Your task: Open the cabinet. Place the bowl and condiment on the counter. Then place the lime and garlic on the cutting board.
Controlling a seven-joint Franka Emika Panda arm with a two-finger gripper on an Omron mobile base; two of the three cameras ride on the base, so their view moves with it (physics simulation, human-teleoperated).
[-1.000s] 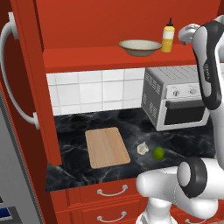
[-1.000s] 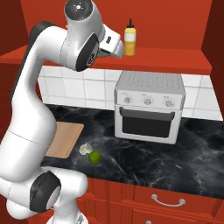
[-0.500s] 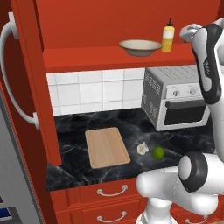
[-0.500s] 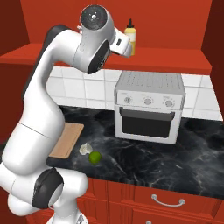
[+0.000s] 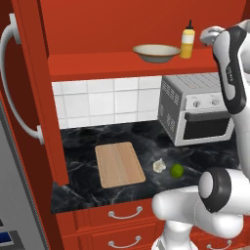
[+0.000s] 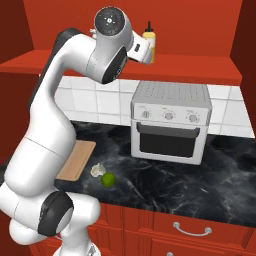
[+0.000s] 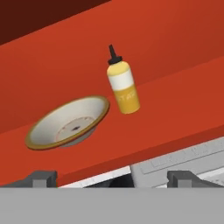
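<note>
Standing open, the cabinet [image 5: 34, 97] kept bowl [image 7: 68, 122] and condiment [image 7: 124, 85] at twelve o'clock of the wide-open, empty end effector [image 7: 111, 177]

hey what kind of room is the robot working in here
A kitchen, by the look of it: a black marble-look counter with a cutting board, a toaster oven against white wall tiles, and an open red cabinet holding a bowl.

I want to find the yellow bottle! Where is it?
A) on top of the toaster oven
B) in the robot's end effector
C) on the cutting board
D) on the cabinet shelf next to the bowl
D: the yellow bottle stands upright on the red cabinet shelf, just beside the bowl.
</note>
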